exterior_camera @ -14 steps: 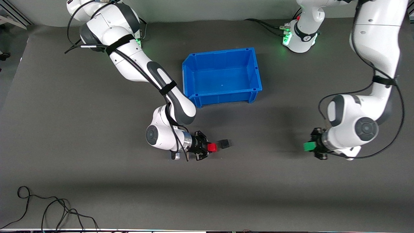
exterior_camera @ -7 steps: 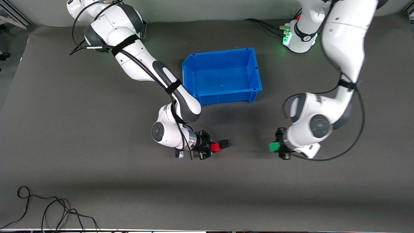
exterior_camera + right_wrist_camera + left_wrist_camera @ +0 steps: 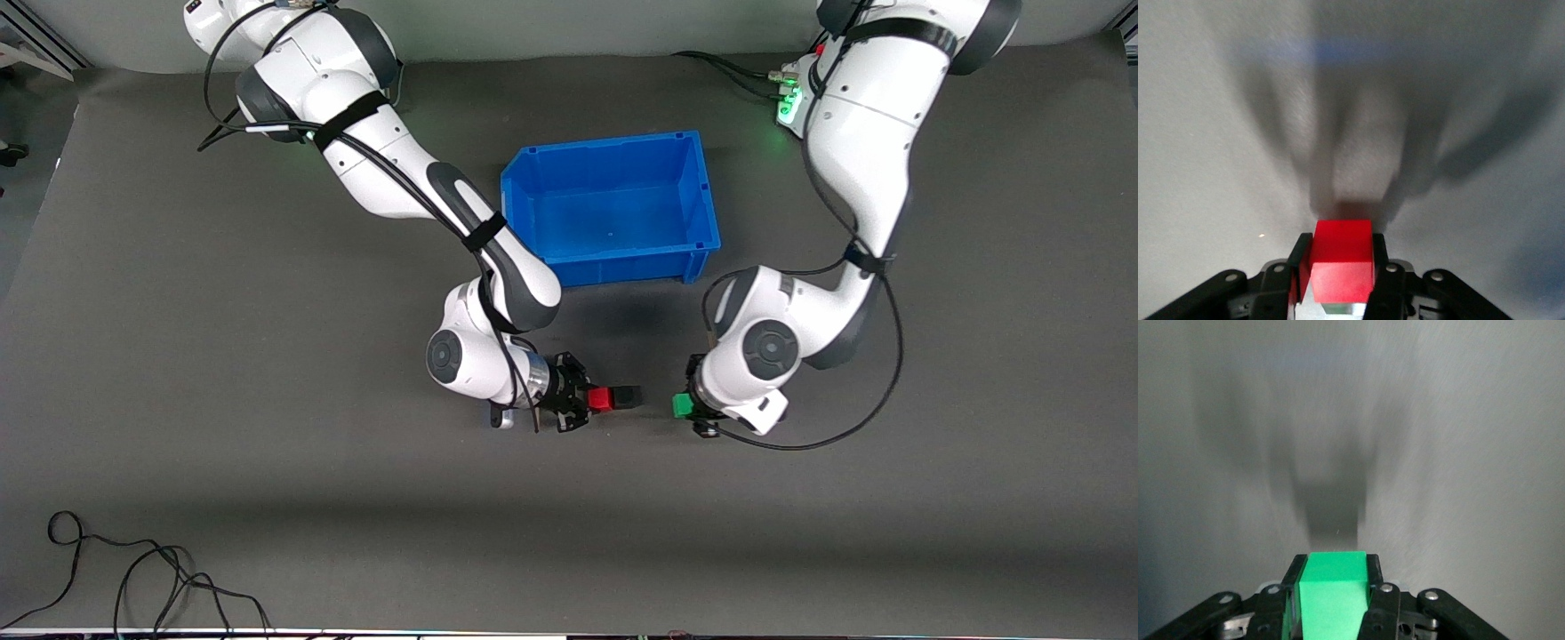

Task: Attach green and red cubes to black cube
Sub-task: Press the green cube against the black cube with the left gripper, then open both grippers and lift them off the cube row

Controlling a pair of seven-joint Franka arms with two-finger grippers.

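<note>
The black cube point(image 3: 628, 396) lies on the dark mat, nearer to the front camera than the blue bin. My right gripper point(image 3: 597, 400) is shut on the red cube point(image 3: 600, 399), held low and pressed against the black cube's side toward the right arm's end. In the right wrist view the red cube point(image 3: 1341, 257) sits between the fingers point(image 3: 1298, 257) and hides the black cube. My left gripper point(image 3: 683, 407) is shut on the green cube point(image 3: 682, 406), low over the mat a short gap from the black cube, toward the left arm's end. The green cube point(image 3: 1333, 590) fills the left wrist view's jaws.
An empty blue bin point(image 3: 693, 191) stands mid-table, farther from the front camera than the cubes. A loose black cable point(image 3: 133, 569) lies near the table's front edge at the right arm's end. Bare mat surrounds the cubes.
My left arm has swept toward the black cube with the green cube. My right gripper has slid the red cube up against the black cube, closing the small gap.
</note>
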